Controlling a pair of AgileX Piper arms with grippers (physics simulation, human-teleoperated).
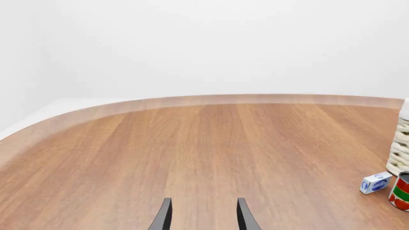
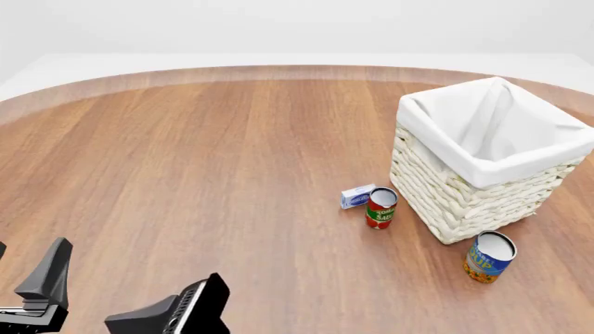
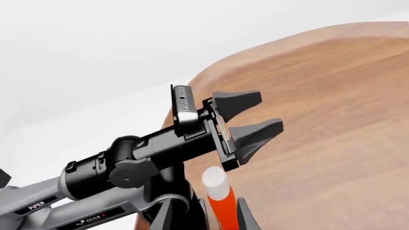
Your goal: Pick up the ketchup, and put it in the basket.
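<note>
Wood-brown worktop (image 2: 232, 160) runs under everything, curving away at its far edge; at the near left we see the left claw (image 1: 204, 218) low over bare wood, its two dark fingers (image 1: 163, 216) standing apart with nothing between them; the right wrist view shows that same claw from the side, also spread.

Moving right, a small blue-and-white box (image 2: 357, 196) lies flat, just beside a short red-and-green can (image 2: 380, 208) that stands upright; both sit close to the near-left corner of the basket (image 2: 464, 202), a big square cream wicker one with white cloth folded over its rim; near its near-right corner stands a blue-and-yellow can (image 2: 489, 257), upright and apart from the wall.

We find the ketchup (image 3: 221, 203) only in the right wrist view: a red-orange bottle with a white cap, close by the left arm, showing in the gap of the right claw (image 3: 206, 218); those fingers are spread wide, and we cannot tell whether either touches the bottle.
</note>
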